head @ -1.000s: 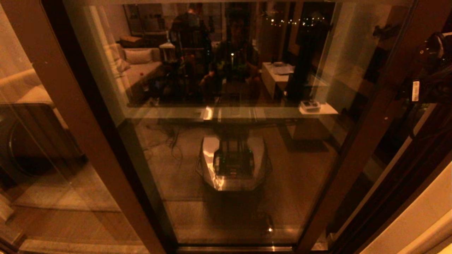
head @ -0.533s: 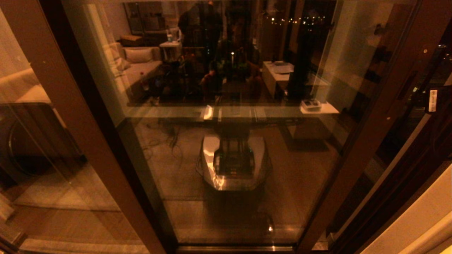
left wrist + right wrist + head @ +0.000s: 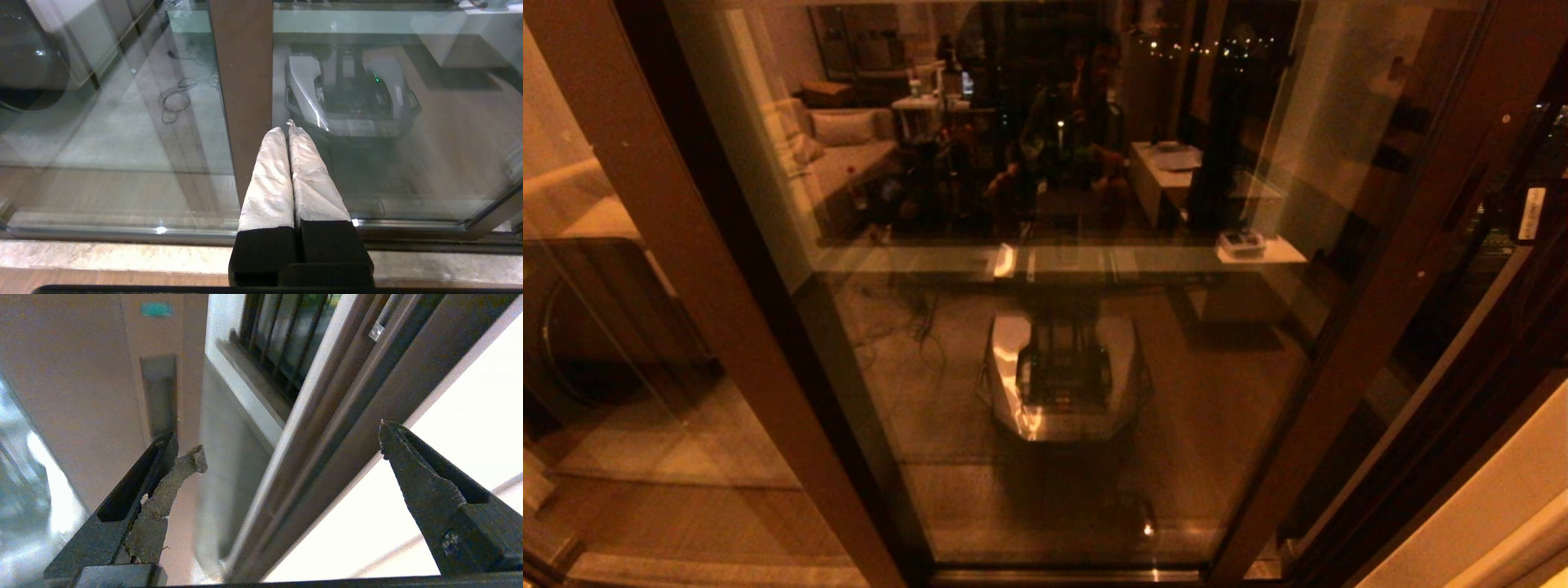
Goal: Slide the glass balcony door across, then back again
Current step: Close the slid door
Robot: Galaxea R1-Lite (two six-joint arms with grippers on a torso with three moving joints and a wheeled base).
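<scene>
Reflected room interior filled the glass balcony door [image 3: 1054, 327], directly ahead. Right gripper [image 3: 286, 445] (jaws spread) hovered beside its recessed handle [image 3: 160, 392]; left gripper [image 3: 288, 130], pressed together, faced the lower frame.

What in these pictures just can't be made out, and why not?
- White label, head view: print too small to read.
- Right gripper, right wrist view: open by the recessed handle; contact with the glass balcony door hidden behind a finger.
- Balcony beyond the pane, head view: masked by room reflections.
- Left gripper, left wrist view: shut; whether it touches the frame is unclear.
</scene>
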